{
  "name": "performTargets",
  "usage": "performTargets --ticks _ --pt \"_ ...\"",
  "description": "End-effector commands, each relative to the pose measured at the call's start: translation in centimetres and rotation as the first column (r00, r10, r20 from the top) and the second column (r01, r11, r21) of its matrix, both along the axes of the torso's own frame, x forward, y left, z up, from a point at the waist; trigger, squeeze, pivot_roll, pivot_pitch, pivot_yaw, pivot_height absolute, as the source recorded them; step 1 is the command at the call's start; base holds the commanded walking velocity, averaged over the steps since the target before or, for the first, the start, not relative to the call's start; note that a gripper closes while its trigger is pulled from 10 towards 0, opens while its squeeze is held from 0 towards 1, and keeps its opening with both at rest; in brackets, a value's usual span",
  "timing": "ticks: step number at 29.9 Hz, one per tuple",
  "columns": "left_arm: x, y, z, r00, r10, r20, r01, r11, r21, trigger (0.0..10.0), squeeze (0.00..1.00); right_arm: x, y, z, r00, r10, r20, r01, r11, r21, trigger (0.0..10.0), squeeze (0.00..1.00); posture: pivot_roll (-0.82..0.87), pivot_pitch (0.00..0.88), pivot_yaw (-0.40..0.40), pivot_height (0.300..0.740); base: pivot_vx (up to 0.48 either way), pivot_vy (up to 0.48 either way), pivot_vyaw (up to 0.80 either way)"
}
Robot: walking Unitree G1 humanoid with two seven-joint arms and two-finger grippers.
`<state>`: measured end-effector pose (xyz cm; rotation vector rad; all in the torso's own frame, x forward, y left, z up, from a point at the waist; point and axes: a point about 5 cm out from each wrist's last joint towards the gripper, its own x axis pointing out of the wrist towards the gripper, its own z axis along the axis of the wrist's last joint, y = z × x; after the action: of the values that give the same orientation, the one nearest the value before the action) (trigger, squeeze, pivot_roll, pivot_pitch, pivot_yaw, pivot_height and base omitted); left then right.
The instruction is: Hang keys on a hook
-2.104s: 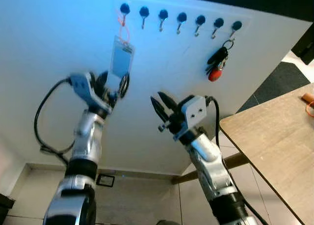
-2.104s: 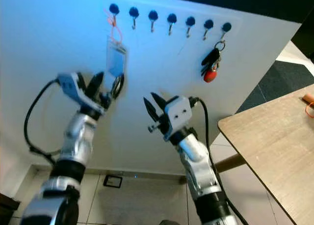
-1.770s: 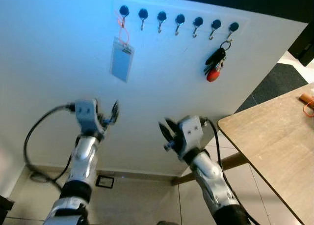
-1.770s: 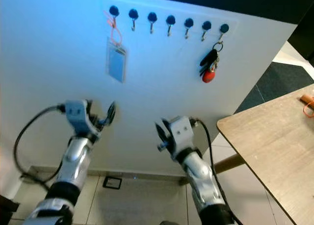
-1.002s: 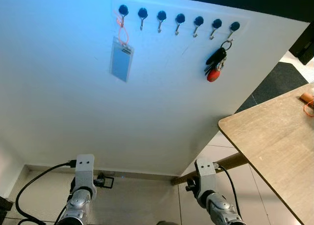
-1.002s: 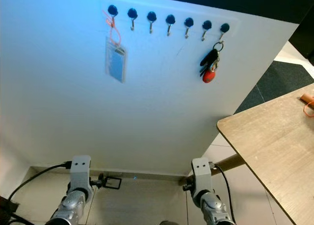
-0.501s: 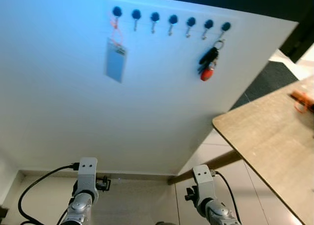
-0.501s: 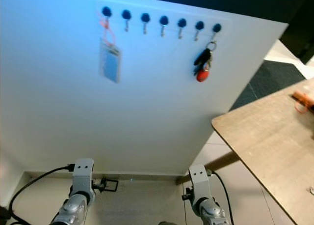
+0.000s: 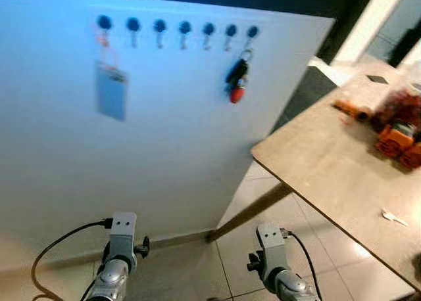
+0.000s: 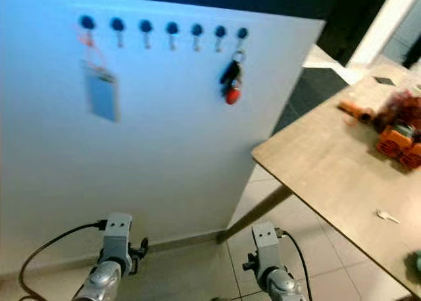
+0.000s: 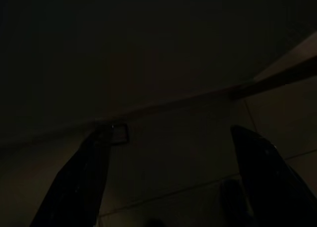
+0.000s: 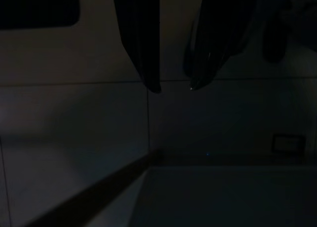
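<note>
The keys [image 9: 235, 81], a dark bunch with a red fob at the bottom, hang from the last hook [image 9: 252, 32] at the right end of a row of seven hooks on the white wall panel [image 9: 197, 150]. They dangle straight down on their ring, free of the panel's edge and of anything else, so the hook alone carries them; judged from that, their hanging looks done. At the other end of the row, the first hook [image 9: 103, 22] holds a card in a clear sleeve [image 9: 111, 91] on an orange loop, blurred here. The hooks between are bare.

Both arms are low, well below and well apart from the keys, near the floor tiles [image 9: 316, 255]. The left claw [image 11: 168, 177] points at the skirting and floor, its two black fingers spread wide apart with nothing between them. The right claw [image 12: 173, 85] also points at the tiles, its fingers a little apart and empty. That posture fits arms parked out of the way, though a loose key is still left to carry.

To the right stands a wooden worktop [image 9: 329, 163] with orange objects [image 9: 395, 137] near its far side and a small pale key [image 9: 393, 215] near its near edge.
</note>
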<state>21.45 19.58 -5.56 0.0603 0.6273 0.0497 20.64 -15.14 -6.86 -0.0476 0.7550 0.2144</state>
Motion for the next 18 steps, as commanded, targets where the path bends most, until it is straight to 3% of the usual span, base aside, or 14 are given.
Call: performTargets --ticks 1,18 --pt "-0.23 -0.73 -0.27 1.000 -0.018 -0.011 0.017 1.000 -0.011 10.0 0.00 -0.18 -0.68 -0.10 1.000 -0.013 -0.006 0.013 1.000 -0.014 10.0 0.00 0.11 0.008 -0.132 0.740 0.000 0.000 -0.80" --pt "-0.19 -0.60 -0.19 1.000 -0.027 -0.001 0.027 1.000 0.000 10.0 0.00 -0.06 -0.45 -0.05 1.000 -0.005 -0.002 0.005 1.000 -0.009 10.0 0.00 0.11 0.007 -0.133 0.740 0.000 0.000 -0.80"
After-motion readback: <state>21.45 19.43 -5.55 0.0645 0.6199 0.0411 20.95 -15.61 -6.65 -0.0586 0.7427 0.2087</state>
